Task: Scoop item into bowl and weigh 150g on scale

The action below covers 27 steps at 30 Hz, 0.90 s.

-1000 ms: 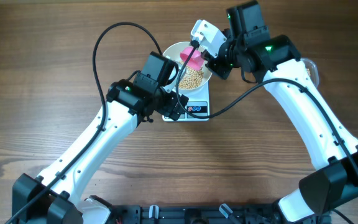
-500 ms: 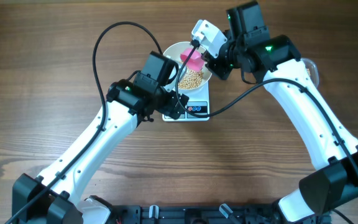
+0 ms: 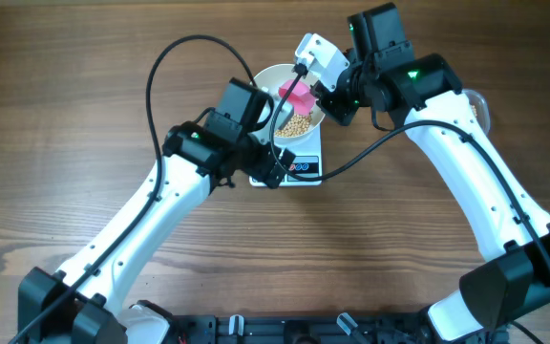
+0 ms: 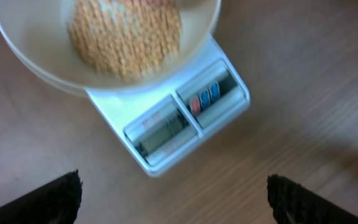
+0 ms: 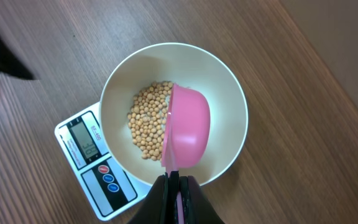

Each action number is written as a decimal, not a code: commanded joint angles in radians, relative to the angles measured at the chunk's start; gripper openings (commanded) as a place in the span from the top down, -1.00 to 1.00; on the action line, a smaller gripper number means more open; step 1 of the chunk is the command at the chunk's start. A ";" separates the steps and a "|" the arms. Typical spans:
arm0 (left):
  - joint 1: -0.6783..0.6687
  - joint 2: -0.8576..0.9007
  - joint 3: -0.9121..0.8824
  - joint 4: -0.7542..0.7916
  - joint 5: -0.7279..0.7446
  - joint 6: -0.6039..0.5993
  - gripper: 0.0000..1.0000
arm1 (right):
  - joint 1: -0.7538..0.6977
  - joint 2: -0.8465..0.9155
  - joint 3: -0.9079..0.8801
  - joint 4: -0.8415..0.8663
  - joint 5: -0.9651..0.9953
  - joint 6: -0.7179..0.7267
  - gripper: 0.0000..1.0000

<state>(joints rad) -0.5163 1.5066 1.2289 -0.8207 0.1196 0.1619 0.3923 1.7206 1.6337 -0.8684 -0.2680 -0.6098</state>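
On my left, the left gripper [image 4: 178,198] hangs well above the table [image 3: 84,115] at the near edge of the scale [image 4: 166,132]. Its jaws are spread as wide as they go, holding and touching nothing; only the two dark fingertips [image 4: 42,200] show at the bottom corners of the left wrist view.

The scale stands towards the far edge of the table, about midway along it, display and buttons facing me. The digits are too small for me to read. The bowl [image 5: 236,93] sits on the scale, overhanging its back part, and the beans [image 5: 146,127] lie in a loose heap in the bottom of the bowl.

A pink scoop [image 5: 190,134] is inside the bowl's rim, tipped on its side with its mouth turned towards the heap. I cannot tell whether it touches the beans.

The right gripper [image 5: 178,186] is clamped tight on the scoop's handle, over the bowl's right side.
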 commanded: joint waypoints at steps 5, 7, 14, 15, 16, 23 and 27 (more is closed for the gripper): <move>0.175 -0.296 0.013 -0.197 0.090 0.016 -1.00 | 0.003 -0.031 0.023 0.007 -0.001 0.010 0.91; 0.208 -0.326 0.012 -0.199 0.090 0.041 -1.00 | 0.003 -0.031 0.023 0.007 -0.001 0.010 0.91; 0.221 -0.283 0.012 -0.220 0.123 0.119 -1.00 | 0.003 -0.031 0.023 -0.007 -0.001 0.011 0.91; 0.221 -0.283 0.012 -0.216 0.123 0.119 -1.00 | 0.003 -0.031 0.023 -0.008 -0.001 0.011 0.91; 0.221 -0.283 0.012 -0.208 0.118 0.119 -1.00 | 0.003 -0.031 0.023 -0.008 -0.001 0.011 0.91; 0.221 -0.283 0.012 -0.197 0.105 0.119 -1.00 | 0.003 -0.031 0.023 -0.006 -0.001 0.010 0.92; 0.221 -0.283 0.012 -0.193 0.105 0.119 -1.00 | 0.003 -0.031 0.023 -0.007 -0.001 0.009 0.91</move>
<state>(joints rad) -0.3008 1.2243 1.2301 -1.0176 0.2188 0.2615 0.3923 1.7199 1.6337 -0.8757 -0.2680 -0.6098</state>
